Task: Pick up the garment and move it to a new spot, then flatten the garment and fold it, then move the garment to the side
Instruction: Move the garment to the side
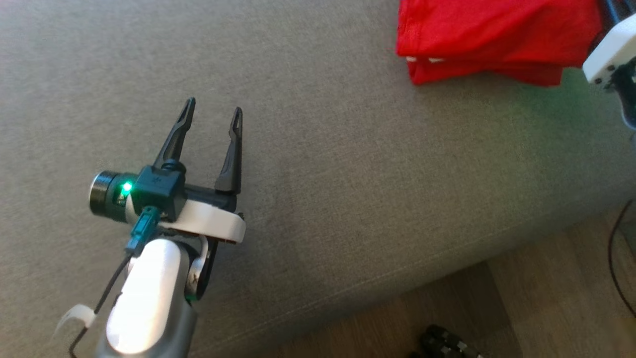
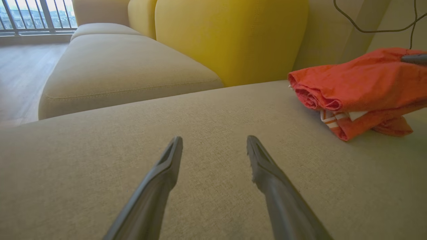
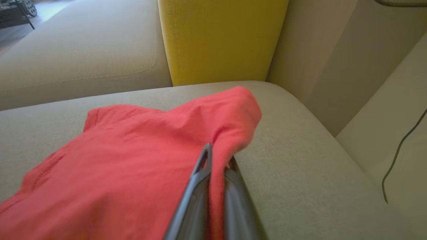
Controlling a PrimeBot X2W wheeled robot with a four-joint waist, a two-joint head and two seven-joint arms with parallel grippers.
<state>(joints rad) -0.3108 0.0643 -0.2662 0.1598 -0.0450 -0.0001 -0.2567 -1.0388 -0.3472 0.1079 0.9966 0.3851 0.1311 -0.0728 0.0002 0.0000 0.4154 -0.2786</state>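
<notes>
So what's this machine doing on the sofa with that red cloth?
The robot is handling a red fabric garment on the grey-beige sofa seat. The garment lies in a folded bundle, and the right gripper is shut on a piece of its edge. The left gripper is open and empty, over bare seat and apart from the garment.

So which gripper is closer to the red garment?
Right. The right gripper is shut on a fold of the red garment; the left gripper is open over the sofa cushion, apart from it.
</notes>
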